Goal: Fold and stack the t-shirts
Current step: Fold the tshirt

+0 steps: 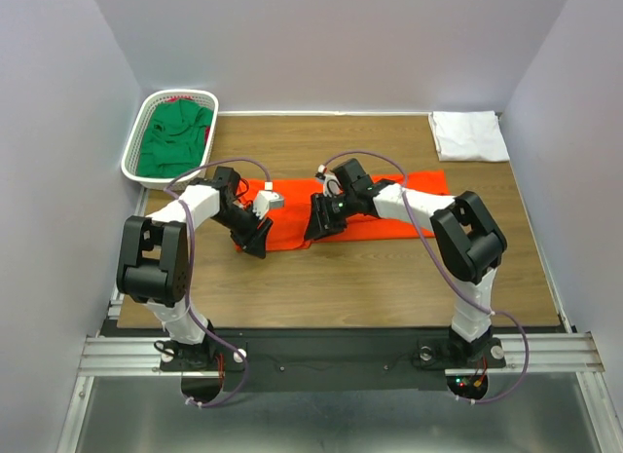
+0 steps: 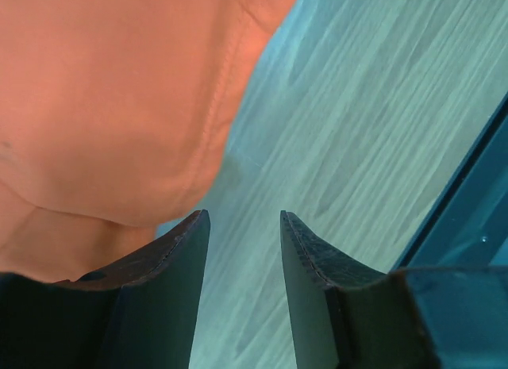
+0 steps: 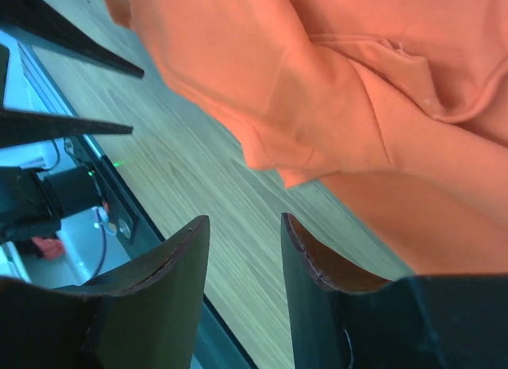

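The orange-red t-shirt [image 1: 384, 211] lies folded in a long strip across the middle of the table; it also fills the upper left of the left wrist view [image 2: 111, 99] and the upper right of the right wrist view [image 3: 357, 91]. My left gripper [image 1: 257, 241] hovers at the strip's left end, open, with bare table between its jaws [image 2: 244, 226]. My right gripper [image 1: 317, 225] is over the strip's near edge, open, nothing between its jaws [image 3: 244, 226]. A white t-shirt [image 1: 469, 135] lies folded at the back right. A dark green t-shirt [image 1: 173, 137] sits crumpled in the basket.
The white mesh basket [image 1: 136, 141] stands at the back left corner. Walls enclose the table on three sides. The wooden table [image 1: 370, 278] shows bare in front of the orange strip, with the metal rail and arm bases along the near edge.
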{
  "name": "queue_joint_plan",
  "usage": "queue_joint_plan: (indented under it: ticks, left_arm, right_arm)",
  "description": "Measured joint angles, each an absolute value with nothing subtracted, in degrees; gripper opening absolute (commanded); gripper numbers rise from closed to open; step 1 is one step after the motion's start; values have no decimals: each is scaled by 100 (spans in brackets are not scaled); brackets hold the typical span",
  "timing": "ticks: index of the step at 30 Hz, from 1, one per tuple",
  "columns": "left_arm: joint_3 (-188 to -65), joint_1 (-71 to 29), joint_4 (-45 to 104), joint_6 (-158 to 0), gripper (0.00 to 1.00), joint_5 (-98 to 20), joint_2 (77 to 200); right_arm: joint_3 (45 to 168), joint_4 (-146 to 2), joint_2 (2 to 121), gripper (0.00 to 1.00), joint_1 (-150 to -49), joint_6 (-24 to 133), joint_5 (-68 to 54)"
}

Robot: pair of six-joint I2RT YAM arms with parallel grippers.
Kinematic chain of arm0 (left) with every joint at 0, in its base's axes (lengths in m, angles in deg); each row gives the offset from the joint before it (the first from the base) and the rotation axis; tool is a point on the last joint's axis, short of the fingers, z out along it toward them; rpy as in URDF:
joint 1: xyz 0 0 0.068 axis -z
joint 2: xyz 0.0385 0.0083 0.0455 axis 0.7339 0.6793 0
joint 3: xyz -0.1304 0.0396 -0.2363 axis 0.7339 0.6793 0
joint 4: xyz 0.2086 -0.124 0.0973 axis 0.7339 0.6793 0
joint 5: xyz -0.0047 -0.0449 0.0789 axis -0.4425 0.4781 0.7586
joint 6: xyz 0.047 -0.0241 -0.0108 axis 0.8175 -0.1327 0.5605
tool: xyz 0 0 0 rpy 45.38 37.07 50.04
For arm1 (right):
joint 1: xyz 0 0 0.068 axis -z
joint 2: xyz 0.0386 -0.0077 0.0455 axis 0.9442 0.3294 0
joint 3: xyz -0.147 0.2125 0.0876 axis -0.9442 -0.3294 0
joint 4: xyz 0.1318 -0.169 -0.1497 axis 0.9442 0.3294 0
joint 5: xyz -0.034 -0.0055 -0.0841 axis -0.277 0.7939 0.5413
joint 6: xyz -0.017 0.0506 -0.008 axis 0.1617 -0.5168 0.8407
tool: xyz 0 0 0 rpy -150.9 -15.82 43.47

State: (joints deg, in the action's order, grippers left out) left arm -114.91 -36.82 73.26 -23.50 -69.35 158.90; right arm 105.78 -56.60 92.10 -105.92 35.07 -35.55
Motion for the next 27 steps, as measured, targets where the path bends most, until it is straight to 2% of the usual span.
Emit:
queue_joint_plan:
  ticks: [20,23,24,25,27]
  left_arm:
    - [-11344,-3682,6805,-2849,56,-6590,15906]
    - [-11340,-3682,6797,-2873,56,-6577,15936]
    - [-11340,-3682,6799,-2873,53,-6577,15945]
    - [-11340,-3684,6801,-2871,52,-6577,15947]
    - [-11340,-3682,6814,-2868,51,-6596,15976]
  right_arm:
    - [10587,-6047,9898,43,-10796,2779,-3527]
    - [10637,-6119,9994,33,-10796,2690,-3588]
    - [10648,-6139,10020,30,-10796,2668,-3603]
    - [10648,-6141,10027,22,-10798,2650,-3614]
    - [10648,-6139,10027,15,-10800,2635,-3621]
